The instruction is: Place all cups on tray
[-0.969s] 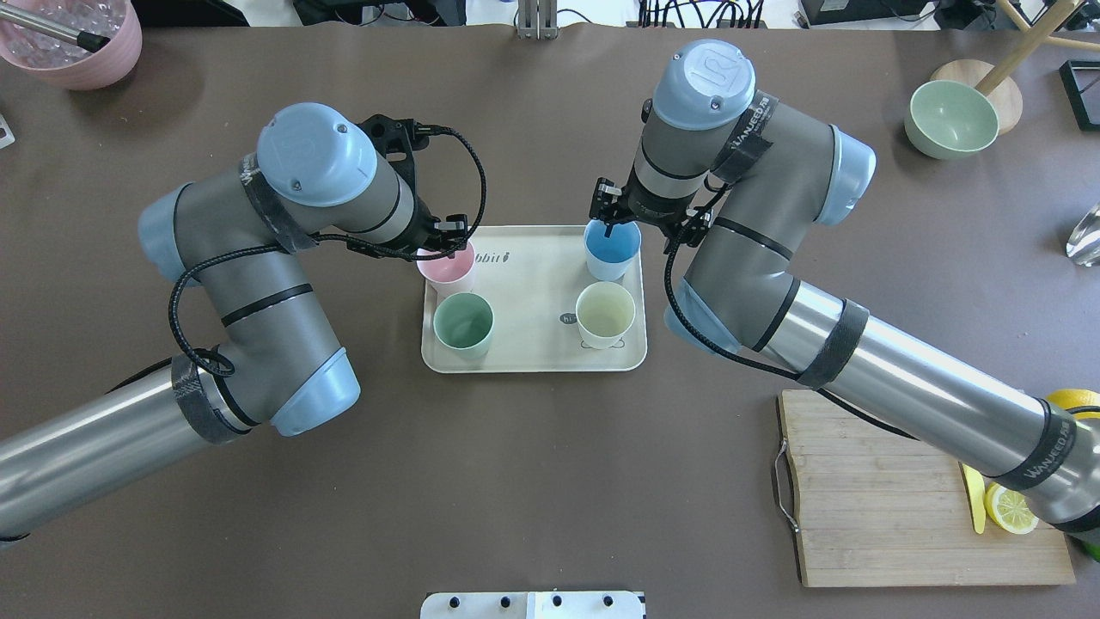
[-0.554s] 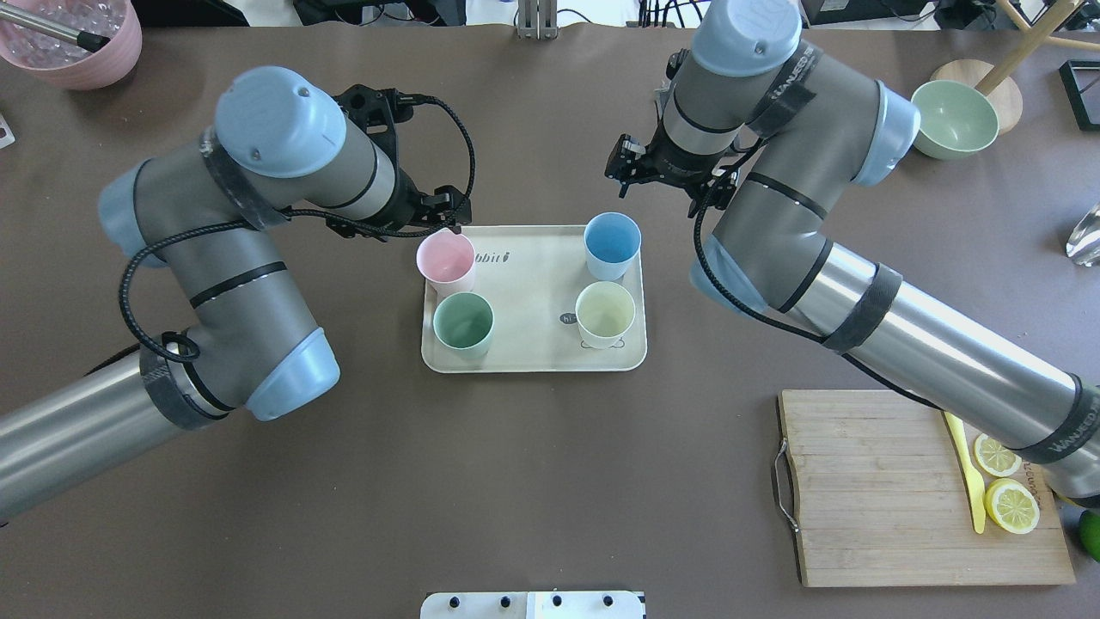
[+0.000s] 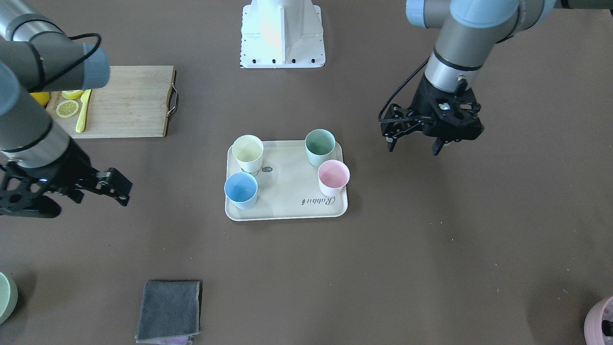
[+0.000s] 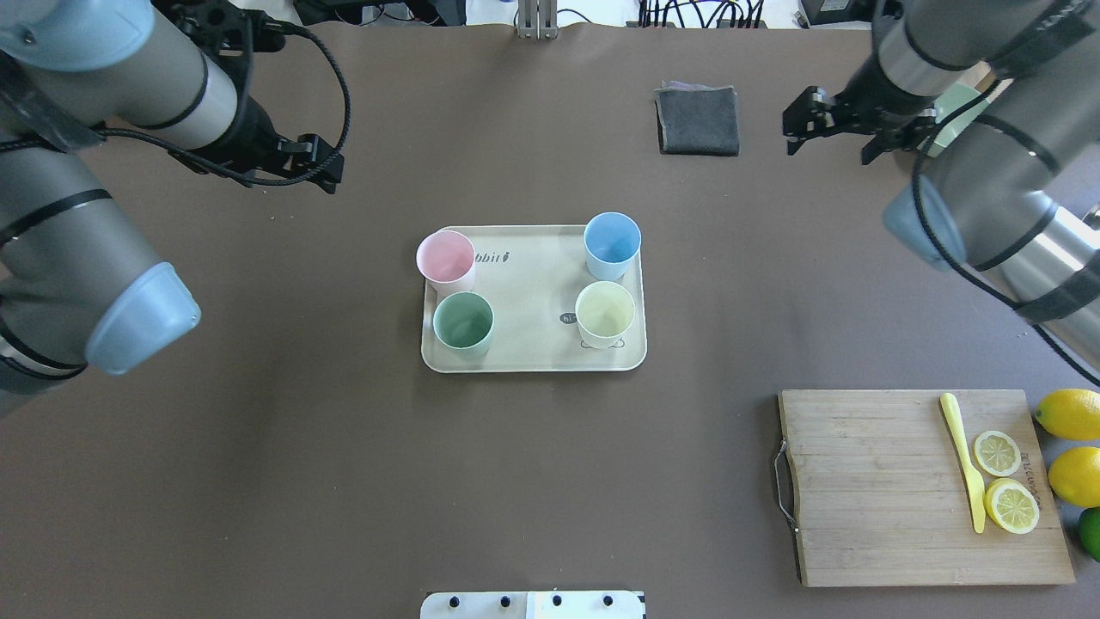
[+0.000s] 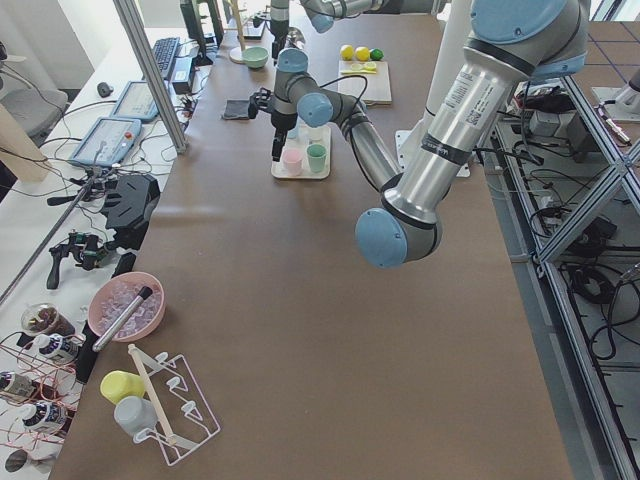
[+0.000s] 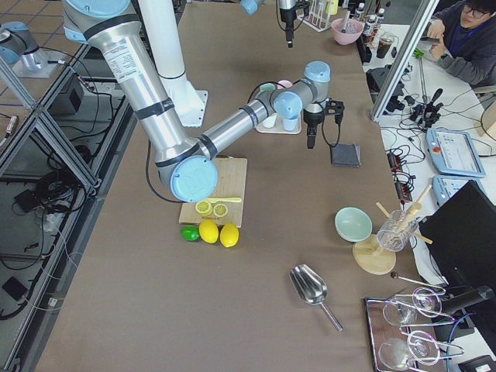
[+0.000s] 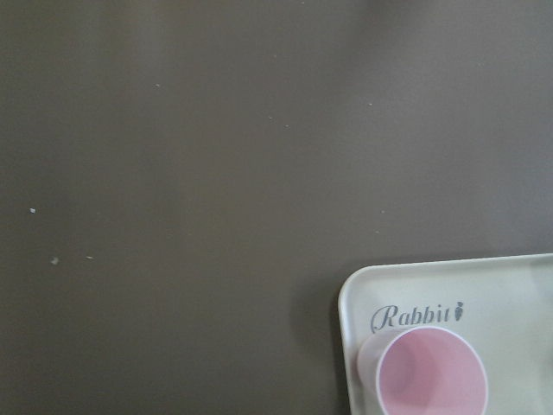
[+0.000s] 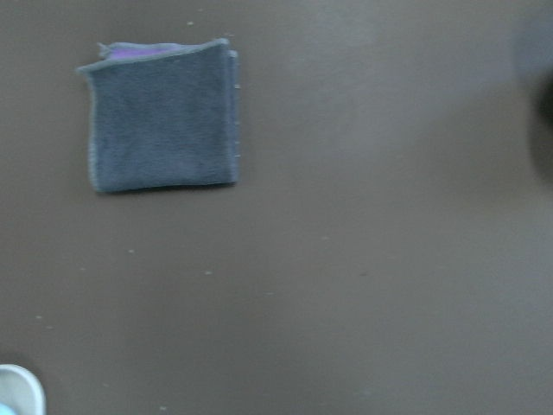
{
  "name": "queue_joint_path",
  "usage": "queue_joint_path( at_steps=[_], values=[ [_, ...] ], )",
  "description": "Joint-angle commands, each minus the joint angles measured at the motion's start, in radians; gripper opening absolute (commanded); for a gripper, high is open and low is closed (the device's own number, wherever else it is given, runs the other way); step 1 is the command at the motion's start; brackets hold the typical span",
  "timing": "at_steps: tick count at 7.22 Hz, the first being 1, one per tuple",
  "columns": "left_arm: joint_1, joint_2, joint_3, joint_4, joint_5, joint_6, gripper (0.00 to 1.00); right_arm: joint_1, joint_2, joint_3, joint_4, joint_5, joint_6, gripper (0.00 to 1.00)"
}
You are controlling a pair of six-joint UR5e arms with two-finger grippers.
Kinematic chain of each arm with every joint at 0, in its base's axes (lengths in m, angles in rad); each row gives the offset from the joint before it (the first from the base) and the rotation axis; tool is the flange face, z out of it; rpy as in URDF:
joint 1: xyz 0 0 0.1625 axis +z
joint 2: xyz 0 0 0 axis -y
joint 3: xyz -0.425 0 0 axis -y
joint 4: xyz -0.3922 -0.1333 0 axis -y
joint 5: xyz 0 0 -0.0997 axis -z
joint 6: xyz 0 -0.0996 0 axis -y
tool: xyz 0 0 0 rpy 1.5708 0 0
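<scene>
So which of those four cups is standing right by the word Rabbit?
The pink cup, right beside the Rabbit lettering on the tray. The blue cup, green cup and yellow cup stand in the other corners, farther from it.

Four cups [image 4: 612, 241] on the tray [image 4: 533, 284] looked smooth, matt, prob. plastic; tray had same matt cream finish. Table cover [image 4: 344, 481] under tray was matt brown, lightly specked. Cloth [image 4: 697, 120] beyond tray looked grey, fuzzy. Board [image 4: 868, 490] to tray's right, robot side, was pale wood w/ visible grain & thin metal handle [image 4: 778, 481].
</scene>
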Motion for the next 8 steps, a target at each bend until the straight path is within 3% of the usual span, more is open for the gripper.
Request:
queue_joint_path(
  at_steps=[1,2,4,6,8],
  values=[
    [-0.173,0.123,-0.030,0.043,-0.133,0.291,0.98,0.162,-0.159,0.084,-0.113,0.017,-0.395,1.00],
    [-0.286,0.195,-0.015,0.045,-0.208,0.458,0.98,0.234,-0.236,0.092,-0.117,0.019,-0.542,1.00],
    [-0.439,0.341,0.040,0.042,-0.270,0.768,0.98,0.343,-0.363,0.084,-0.117,0.046,-0.800,1.00],
    [-0.488,0.438,0.118,0.045,-0.291,0.799,0.98,0.476,-0.472,0.064,-0.120,0.054,-1.037,1.00],
    [-0.531,0.510,0.185,0.008,-0.296,0.800,0.98,0.538,-0.583,0.033,-0.109,0.063,-1.072,1.00]
  ],
)
